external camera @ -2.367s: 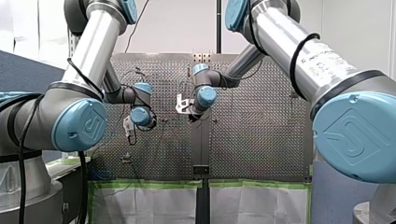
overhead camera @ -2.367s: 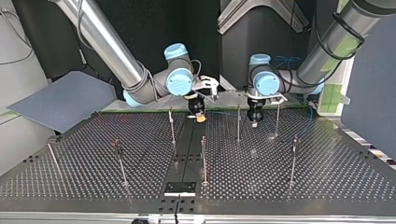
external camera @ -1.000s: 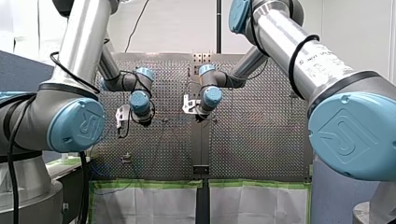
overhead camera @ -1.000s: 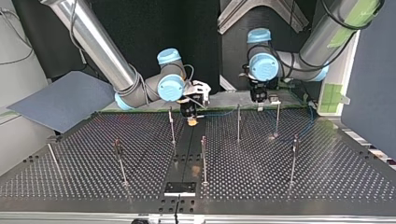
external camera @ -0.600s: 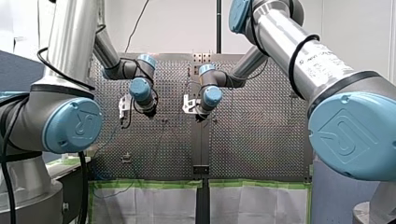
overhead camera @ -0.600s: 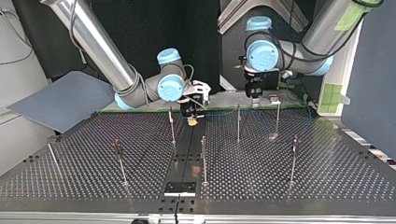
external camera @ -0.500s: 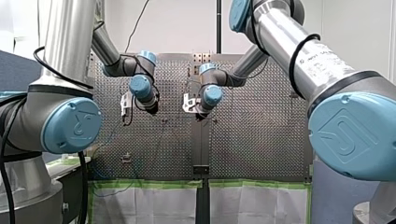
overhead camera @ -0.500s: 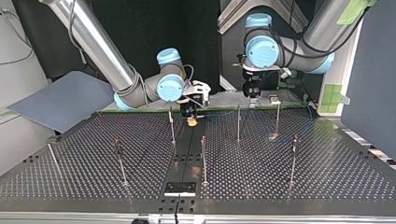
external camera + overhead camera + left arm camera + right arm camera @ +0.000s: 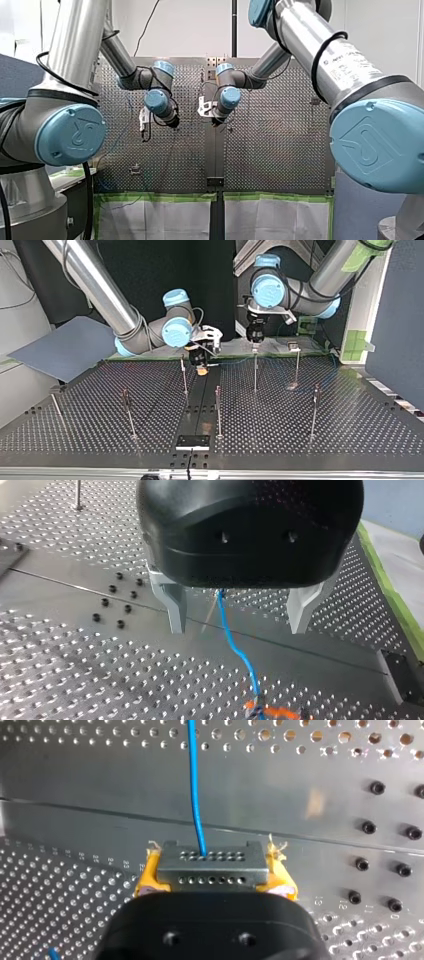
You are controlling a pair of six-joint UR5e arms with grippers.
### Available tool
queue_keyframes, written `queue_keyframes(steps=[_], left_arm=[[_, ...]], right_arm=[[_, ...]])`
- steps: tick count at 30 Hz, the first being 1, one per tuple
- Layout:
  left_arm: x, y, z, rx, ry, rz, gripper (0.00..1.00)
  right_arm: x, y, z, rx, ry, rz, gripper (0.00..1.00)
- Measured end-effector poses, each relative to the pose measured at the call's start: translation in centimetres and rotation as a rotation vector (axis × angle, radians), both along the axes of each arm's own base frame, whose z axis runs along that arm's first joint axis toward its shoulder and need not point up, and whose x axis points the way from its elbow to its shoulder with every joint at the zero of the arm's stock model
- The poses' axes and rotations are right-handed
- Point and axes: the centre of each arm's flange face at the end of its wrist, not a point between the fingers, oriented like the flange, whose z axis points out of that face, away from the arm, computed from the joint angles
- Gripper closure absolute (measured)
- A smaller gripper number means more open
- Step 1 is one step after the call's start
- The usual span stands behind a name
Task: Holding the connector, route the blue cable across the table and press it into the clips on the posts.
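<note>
Perforated metal covered the whole table (image 9: 310, 440), and thin posts (image 9: 255, 375) stood on it well apart from each other. My right gripper (image 9: 201, 370) hung low over the plain strip (image 9: 200, 405) in the middle of the table. Its yellow pads (image 9: 150, 881) were clenched on the grey connector (image 9: 212, 866), from which the blue cable (image 9: 195, 785) ran away over the table. My left gripper (image 9: 237, 627) hovered just above the top of one post with its metal fingers (image 9: 172, 602) spread. The cable passed between them, apart from both, and reached a small orange piece (image 9: 272, 712), perhaps a clip. I judged that the routing was at an early step, with this clip not yet filled. The next move would call for the left gripper to close on the cable and press it down into the clip, with gentle tension from the right one.
</note>
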Motion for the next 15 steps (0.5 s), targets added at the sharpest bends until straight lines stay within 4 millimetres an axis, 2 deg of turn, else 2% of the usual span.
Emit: queue_keyframes(steps=[6,15], left_arm=[[1.2,-1.8,-1.6,-0.027,-0.018,-0.019,0.0],[3.4,-3.0,-1.9,-0.062,-0.047,-0.007,0.0]], right_arm=[[-0.3,0.3,0.2,0.002,0.002,0.0,1.0],[-1.0,0.6,-0.2,0.015,0.017,-0.003,1.0]])
